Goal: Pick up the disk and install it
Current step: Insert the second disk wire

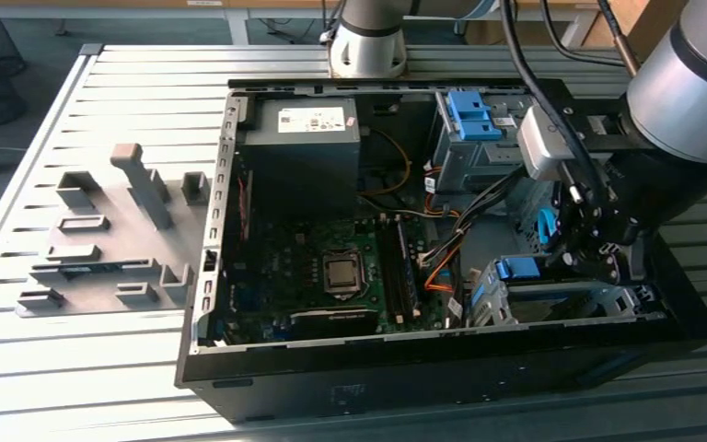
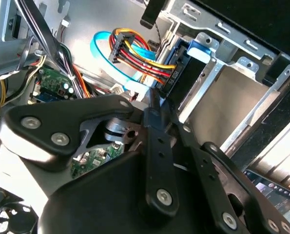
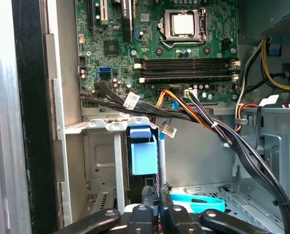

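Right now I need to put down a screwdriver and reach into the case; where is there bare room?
Free: the slatted table in front of the grey fixture tray, and its strip behind the tray. Inside the computer case, the motherboard is open from above. Crowded: the drive cage corner, with the gripper and cable bundle.

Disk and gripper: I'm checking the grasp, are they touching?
Touching. In the first wrist view the gripper pinches the thin edge of the disk between its fingertips.

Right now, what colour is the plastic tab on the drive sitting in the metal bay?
Blue; the tab on the disk shows best in the first wrist view.
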Controlling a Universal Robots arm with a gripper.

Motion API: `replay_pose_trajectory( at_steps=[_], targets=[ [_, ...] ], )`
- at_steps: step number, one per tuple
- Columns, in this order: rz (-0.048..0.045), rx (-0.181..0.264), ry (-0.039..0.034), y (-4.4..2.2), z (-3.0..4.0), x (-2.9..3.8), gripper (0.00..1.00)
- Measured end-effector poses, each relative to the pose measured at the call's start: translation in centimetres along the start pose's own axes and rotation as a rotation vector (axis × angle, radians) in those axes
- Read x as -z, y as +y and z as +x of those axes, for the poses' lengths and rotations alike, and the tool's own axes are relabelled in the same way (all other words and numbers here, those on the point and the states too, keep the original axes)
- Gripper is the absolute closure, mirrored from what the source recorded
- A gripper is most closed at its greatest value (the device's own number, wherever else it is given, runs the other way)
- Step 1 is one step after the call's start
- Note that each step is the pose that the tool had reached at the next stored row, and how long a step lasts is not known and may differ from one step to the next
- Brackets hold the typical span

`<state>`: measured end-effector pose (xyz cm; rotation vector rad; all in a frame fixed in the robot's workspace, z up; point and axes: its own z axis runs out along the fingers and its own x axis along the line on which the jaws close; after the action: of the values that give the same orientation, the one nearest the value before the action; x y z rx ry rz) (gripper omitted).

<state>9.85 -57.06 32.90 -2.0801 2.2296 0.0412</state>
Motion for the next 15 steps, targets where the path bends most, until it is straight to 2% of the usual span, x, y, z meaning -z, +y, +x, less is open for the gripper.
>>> replay_pose_trajectory(
  at_steps=[1,15],
  targets=[
    [0.0001,0.000,0.0001,0.00,0.00,0.02,0.77],
    [-0.0022,0.000,0.0000,-0.07,-0.13,1.55,0.77]
  ],
)
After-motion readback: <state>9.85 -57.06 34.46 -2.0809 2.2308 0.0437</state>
